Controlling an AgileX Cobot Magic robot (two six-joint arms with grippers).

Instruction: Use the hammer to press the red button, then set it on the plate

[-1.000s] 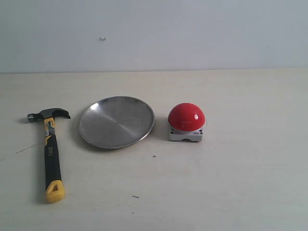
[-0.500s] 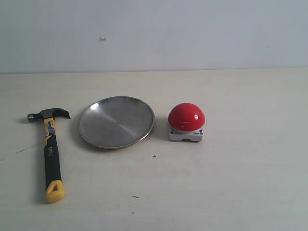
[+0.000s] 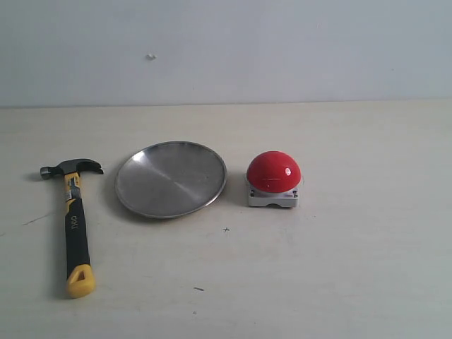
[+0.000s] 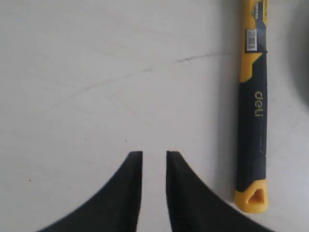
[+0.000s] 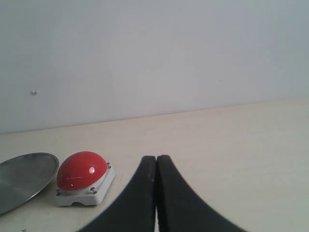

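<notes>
The hammer is laid flat on the table at the left, with the plate in the middle and the button at the right, none touching. The handle is left unobstructed, so it can be taken from above. The left gripper is held over bare table just beside the handle's yellow end, its jaws parted by a narrow gap and holding nothing. A wider opening is judged necessary before grasping. The right gripper is pressed closed and empty, and is kept back from the button, probably to stay clear.
</notes>
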